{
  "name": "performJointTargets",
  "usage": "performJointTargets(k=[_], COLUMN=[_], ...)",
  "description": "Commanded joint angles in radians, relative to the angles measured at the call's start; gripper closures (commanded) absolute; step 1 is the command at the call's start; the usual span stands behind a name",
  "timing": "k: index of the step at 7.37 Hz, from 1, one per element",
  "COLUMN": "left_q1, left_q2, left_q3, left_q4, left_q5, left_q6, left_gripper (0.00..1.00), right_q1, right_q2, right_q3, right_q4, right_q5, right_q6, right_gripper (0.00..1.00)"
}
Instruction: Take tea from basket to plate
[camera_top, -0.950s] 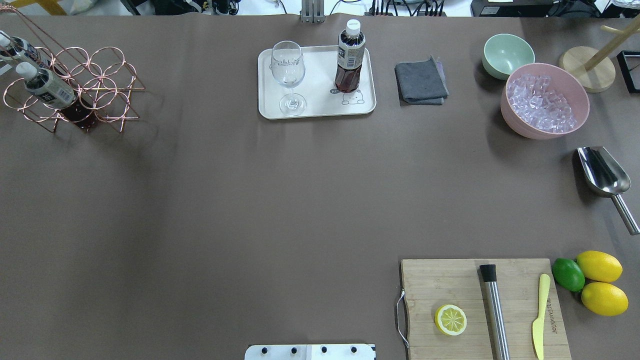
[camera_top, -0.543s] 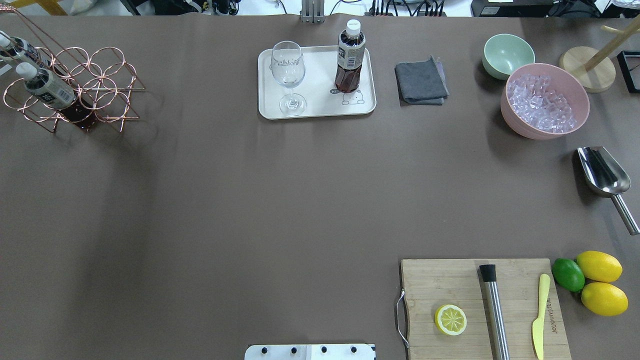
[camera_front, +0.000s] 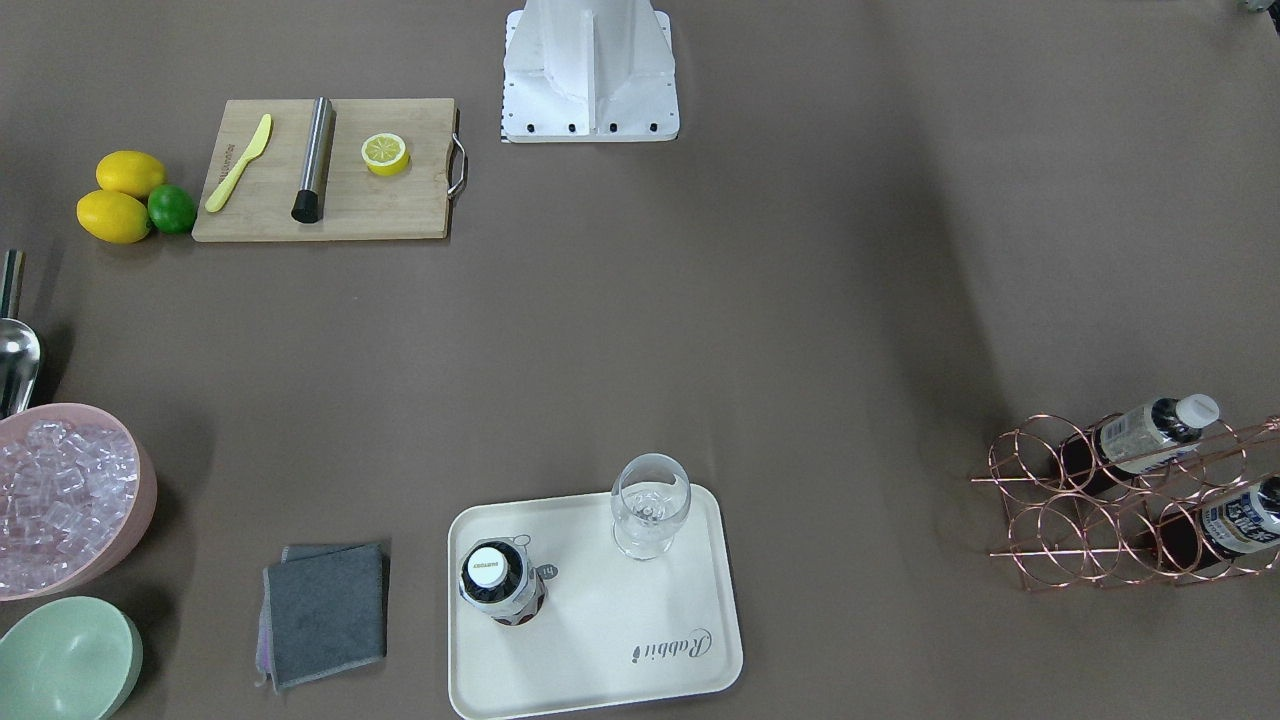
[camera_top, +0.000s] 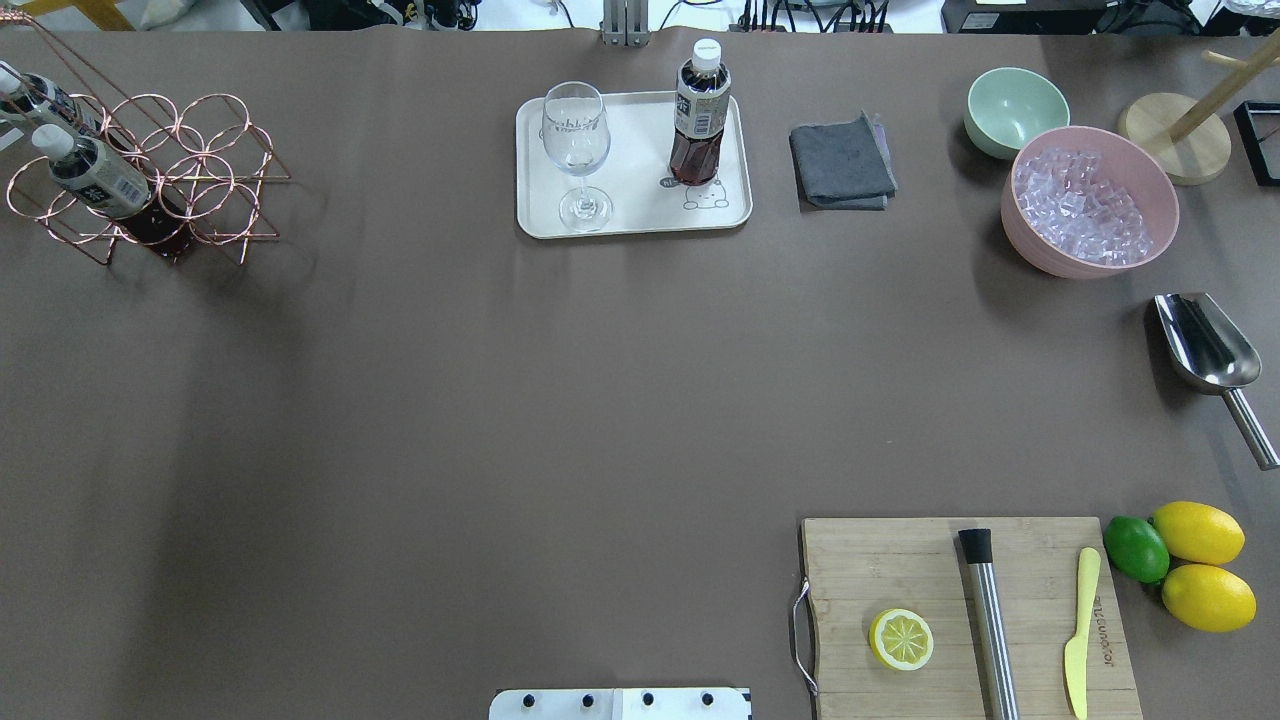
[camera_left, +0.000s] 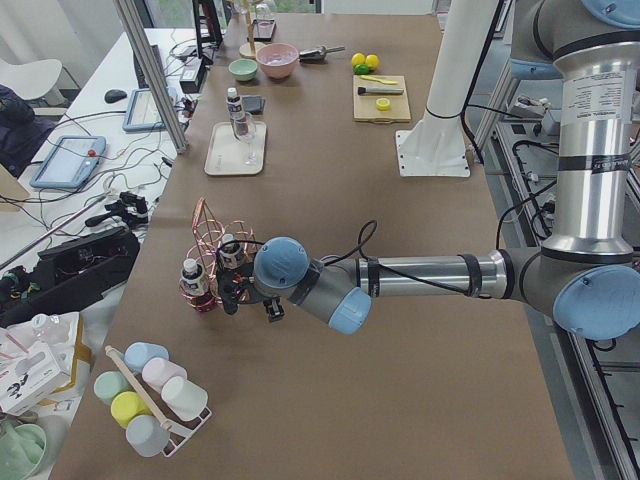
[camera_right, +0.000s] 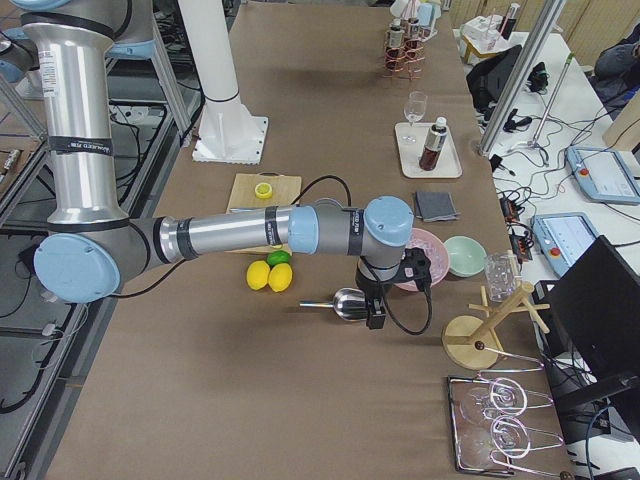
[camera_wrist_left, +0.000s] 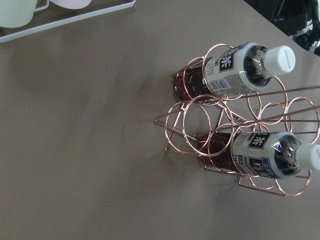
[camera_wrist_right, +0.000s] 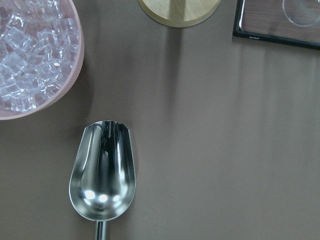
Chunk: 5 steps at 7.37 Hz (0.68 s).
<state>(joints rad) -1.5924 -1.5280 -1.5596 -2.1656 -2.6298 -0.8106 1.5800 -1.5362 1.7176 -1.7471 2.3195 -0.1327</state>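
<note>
One tea bottle (camera_top: 699, 115) stands upright at the right end of the plate (camera_top: 640, 222), touching the bear drawing (camera_top: 706, 193). A stemmed glass (camera_top: 577, 150) stands at the plate's left end. The plate sits midway along the far edge of the worktop (camera_top: 500, 400). A second tea bottle (camera_wrist_left: 240, 65) and a third tea bottle (camera_wrist_left: 265, 155) lie tilted in the copper wire basket (camera_top: 215, 165) at the far left corner. The left hand (camera_left: 240, 293) hangs just beside that basket. The right hand (camera_right: 375, 312) hangs over the metal scoop (camera_wrist_right: 102, 170) near the right edge. Both hands' fingers are apart.
</note>
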Motion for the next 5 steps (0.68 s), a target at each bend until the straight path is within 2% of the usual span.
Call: performJointTargets(k=[1,2,3,5], left_q1=[-0.032,-0.038,-0.041,-0.044], left_q2=[0.003,0.000,-0.003,-0.026], left_q3=[0.032,0.012,-0.029,-0.109], left_q4=[0.076,0.175,0.322,0.613], left_q5=[0.062,0.120,0.132,0.238], left_q6=[0.358,0.507,0.569,0.840], left_gripper=[0.02,0.02,0.02,0.02], right_q1=[0.000,0.000,0.000,0.000], right_q2=[-0.004,-0.004,-0.005,-0.004], right_q3=[0.005,0.007,0.005,0.007], right_q4=[0.001,0.001,0.001,0.001], right_q5=[-0.002,-0.003,0.000,0.001], right_q6=[0.001,-0.001,-0.001,-0.001], right_gripper=[0.01,0.01,0.01,0.01])
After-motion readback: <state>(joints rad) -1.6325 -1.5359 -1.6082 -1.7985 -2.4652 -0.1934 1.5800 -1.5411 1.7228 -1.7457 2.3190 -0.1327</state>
